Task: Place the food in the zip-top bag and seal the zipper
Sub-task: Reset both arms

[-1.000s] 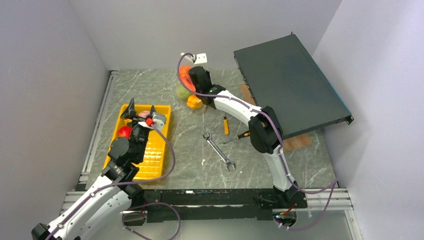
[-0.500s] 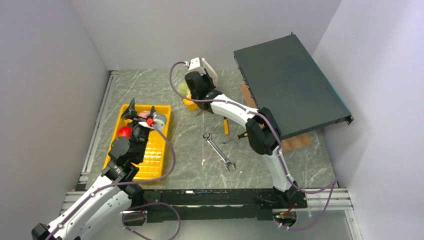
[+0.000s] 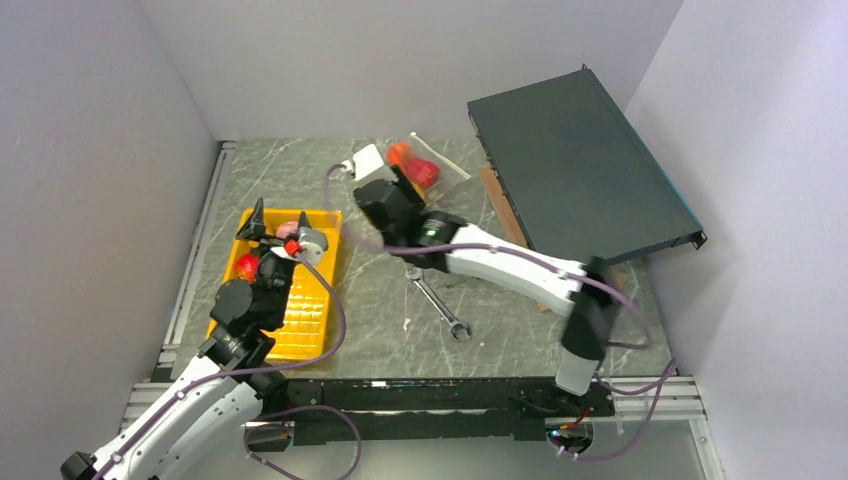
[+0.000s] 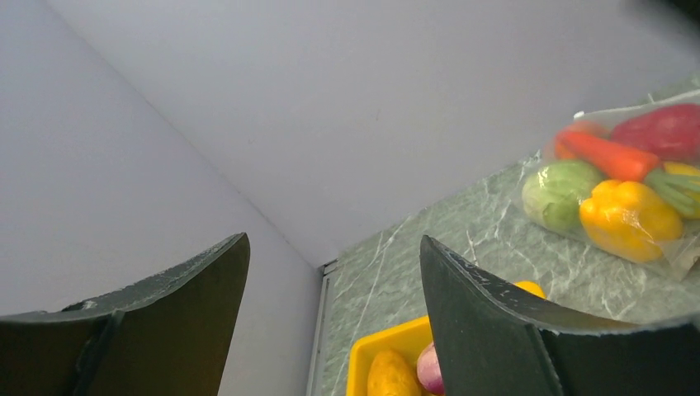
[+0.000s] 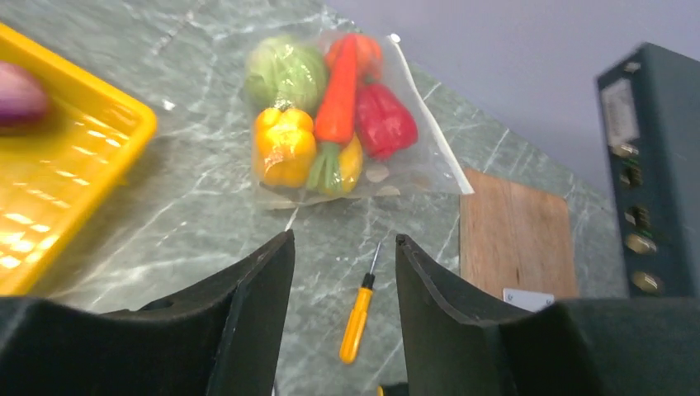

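Note:
The zip-top bag (image 5: 330, 124) lies flat on the table at the back. Inside it are a carrot (image 5: 340, 91), a green cabbage (image 5: 285, 70), a yellow pepper (image 5: 282, 144) and a red pepper (image 5: 384, 120). Its zipper (image 5: 429, 115) is the white strip along the bag's right edge. My right gripper (image 5: 342, 239) hangs open and empty, nearer than the bag and apart from it. My left gripper (image 3: 280, 222) is open over the yellow tray (image 3: 310, 320), with nothing between its fingers. In the tray lie an orange piece (image 4: 388, 375), a purple piece (image 4: 425, 367) and a red piece (image 3: 247, 265).
An orange-handled screwdriver (image 5: 359, 309) lies on the table below my right fingers. A steel wrench (image 3: 440, 303) lies mid-table. A wooden board (image 5: 512, 231) and a large dark box (image 3: 580, 170) fill the right side. Walls close in the left and back.
My right gripper has opened and let go of the bag, which now lies at the back. The right arm has swung back toward the left and near. The left arm has barely moved.

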